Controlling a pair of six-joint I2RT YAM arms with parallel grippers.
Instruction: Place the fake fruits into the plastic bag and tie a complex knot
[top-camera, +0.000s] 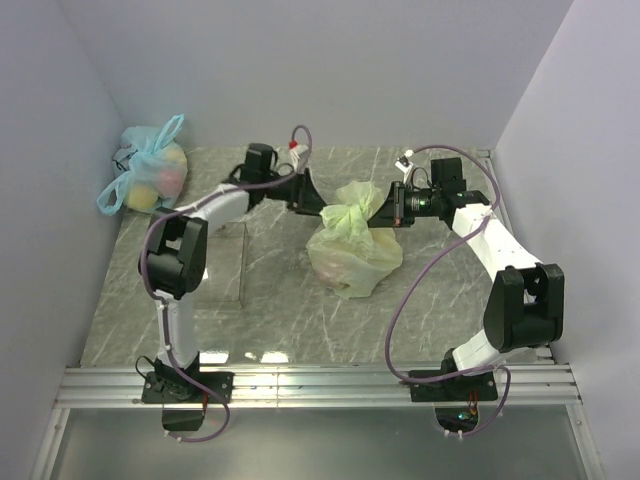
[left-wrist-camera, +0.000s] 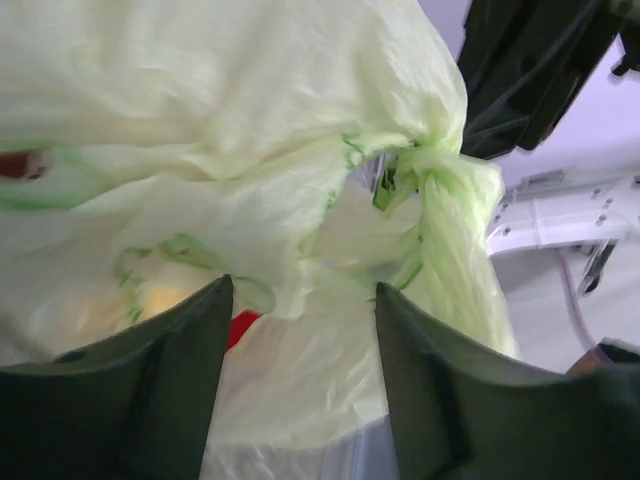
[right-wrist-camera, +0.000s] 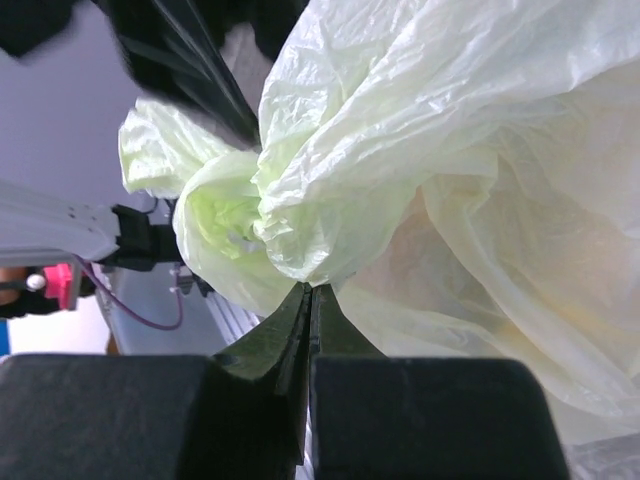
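Note:
The pale green plastic bag sits mid-table, its top twisted into a knot. It fills the left wrist view and the right wrist view. The fake fruits are inside it. Only a red patch and a yellow patch show through the film. My left gripper is open at the knot's left side, and in its wrist view the jaws stand wide apart with bag film between them. My right gripper is shut on a fold of the bag beside the knot, seen close in its wrist view.
A light blue knotted bag with pale fruits lies at the back left corner. A clear rectangular tray lies on the marble top left of the green bag. White walls close in the back and both sides. A metal rail runs along the near edge.

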